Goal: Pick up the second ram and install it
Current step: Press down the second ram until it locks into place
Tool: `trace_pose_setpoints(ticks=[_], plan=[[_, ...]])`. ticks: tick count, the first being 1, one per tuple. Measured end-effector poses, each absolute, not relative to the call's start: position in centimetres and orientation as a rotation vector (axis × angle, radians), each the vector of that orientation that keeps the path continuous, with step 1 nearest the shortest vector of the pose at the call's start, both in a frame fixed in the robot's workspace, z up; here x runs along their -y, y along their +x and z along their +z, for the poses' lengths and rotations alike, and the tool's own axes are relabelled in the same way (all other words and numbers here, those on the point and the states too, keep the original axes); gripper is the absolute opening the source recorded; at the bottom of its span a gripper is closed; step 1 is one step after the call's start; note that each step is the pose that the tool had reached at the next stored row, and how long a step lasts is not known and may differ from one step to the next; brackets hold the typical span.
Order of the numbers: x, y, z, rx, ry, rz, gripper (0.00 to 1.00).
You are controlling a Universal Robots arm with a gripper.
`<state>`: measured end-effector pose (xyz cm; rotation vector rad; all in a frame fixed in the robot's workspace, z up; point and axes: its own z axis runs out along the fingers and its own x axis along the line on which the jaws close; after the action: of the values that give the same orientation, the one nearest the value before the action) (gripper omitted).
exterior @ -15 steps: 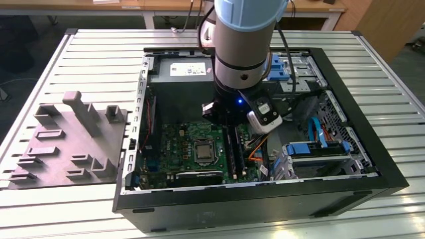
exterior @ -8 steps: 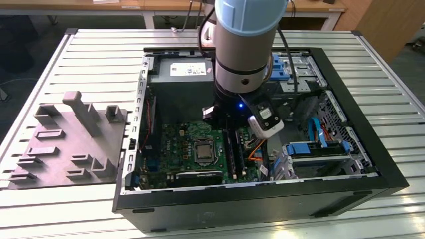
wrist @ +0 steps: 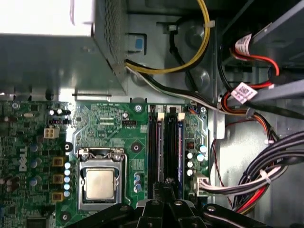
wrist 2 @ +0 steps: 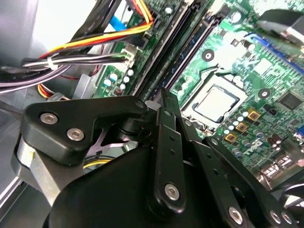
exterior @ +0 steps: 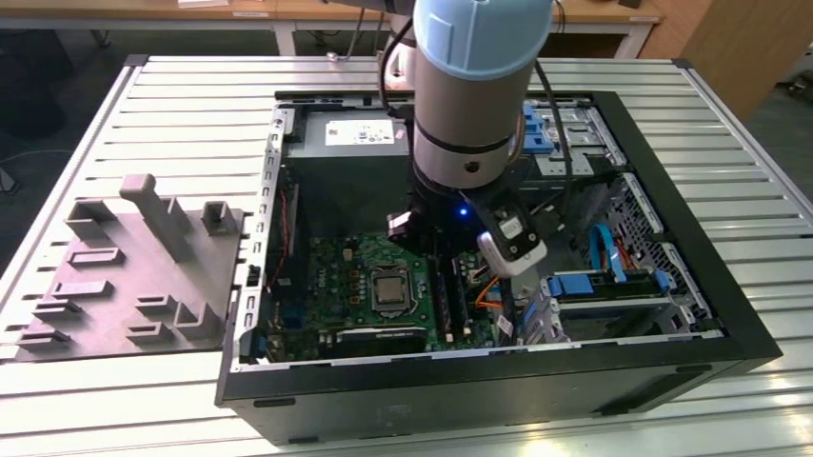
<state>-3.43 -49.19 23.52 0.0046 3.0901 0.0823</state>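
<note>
End effector (wrist: 168, 183) directly over second ram (wrist: 180, 147).

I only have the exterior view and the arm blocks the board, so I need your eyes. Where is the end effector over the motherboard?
Observer: In the first wrist view, the end effector is directly over the row of black memory slots, beside the processor socket.
Operator: Is anything in those slots?
Observer: A dark blue strip runs along the slot farthest from the processor socket. I cannot tell whether it is a seated stick.
Operator: What about the slot ends?
Observer: White tabs sit at the slot ends farthest from the end effector.
</note>
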Motion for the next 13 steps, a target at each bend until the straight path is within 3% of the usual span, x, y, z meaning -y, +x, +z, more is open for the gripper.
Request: trace_pose_setpoints(ticks=[13], plan=[[50.5, -3.4, 23.5, -3.090, 0.004, 0.080, 0.10]])
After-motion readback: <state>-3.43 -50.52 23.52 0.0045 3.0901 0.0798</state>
